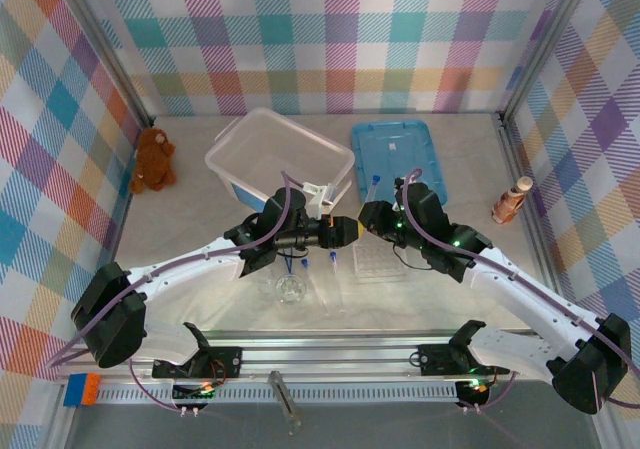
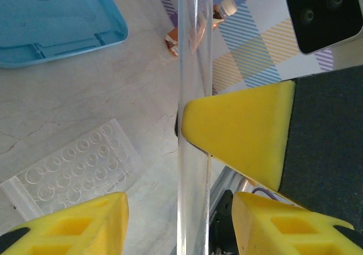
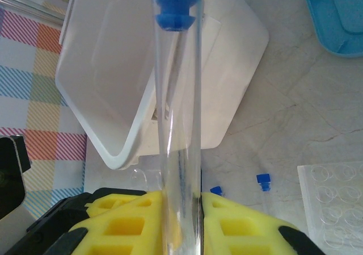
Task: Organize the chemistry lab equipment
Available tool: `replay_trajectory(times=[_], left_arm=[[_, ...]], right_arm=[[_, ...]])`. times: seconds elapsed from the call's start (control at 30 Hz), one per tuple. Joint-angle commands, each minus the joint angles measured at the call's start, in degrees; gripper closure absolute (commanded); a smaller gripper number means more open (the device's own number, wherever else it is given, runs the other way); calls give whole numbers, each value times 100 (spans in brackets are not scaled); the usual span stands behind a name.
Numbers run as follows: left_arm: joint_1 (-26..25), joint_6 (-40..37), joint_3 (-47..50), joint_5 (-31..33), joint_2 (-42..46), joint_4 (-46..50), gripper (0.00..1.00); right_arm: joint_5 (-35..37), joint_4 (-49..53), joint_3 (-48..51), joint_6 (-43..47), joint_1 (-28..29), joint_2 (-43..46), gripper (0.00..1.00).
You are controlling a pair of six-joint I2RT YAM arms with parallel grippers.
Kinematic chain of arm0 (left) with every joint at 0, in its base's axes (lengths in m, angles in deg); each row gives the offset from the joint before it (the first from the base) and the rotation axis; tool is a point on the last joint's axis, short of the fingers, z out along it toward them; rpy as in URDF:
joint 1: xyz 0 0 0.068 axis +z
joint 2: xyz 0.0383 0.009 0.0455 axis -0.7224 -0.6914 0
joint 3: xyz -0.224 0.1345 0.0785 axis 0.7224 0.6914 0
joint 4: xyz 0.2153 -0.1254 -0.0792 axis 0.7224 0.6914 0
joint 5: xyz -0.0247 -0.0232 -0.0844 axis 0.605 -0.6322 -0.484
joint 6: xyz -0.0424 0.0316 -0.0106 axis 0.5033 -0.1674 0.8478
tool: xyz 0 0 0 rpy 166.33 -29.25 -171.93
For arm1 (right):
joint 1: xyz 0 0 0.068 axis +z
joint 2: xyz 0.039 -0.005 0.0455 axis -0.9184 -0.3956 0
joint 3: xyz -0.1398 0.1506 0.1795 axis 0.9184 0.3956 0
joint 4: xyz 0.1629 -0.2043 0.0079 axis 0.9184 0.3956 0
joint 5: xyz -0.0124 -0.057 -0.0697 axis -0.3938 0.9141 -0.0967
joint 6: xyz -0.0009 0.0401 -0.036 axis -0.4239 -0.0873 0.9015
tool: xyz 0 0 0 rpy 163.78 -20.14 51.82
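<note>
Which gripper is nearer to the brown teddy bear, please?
Left. The left gripper is mid-table, right of the teddy bear; the right gripper is just beyond it, farther right.

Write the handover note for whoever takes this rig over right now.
Right end effector: shut on a blue-capped test tube, held off the table.
Left end effector: open, fingers either side of that same tube, not gripping.
Second tube and third tube lie on the table left of the rack; round glassware sits nearer the arm bases.
Done: nothing; the rack holes and the clear bin look empty.
Left: probably seat all three tubes in the rack, then tidy the glassware.
</note>
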Motion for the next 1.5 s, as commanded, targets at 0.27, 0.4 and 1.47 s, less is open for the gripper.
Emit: replay_trajectory(times=[0.27, 0.4, 1.47], left_arm=[[-75, 238, -28, -258, -114, -446, 50], [-87, 262, -22, -328, -141, -468, 50], [-93, 246, -169, -386, -253, -472, 96]], right_arm=[[-176, -396, 9, -175, -139, -81, 80], [-183, -490, 35, -221, -147, -105, 80], [-355, -582, 79, -259, -274, -209, 81]])
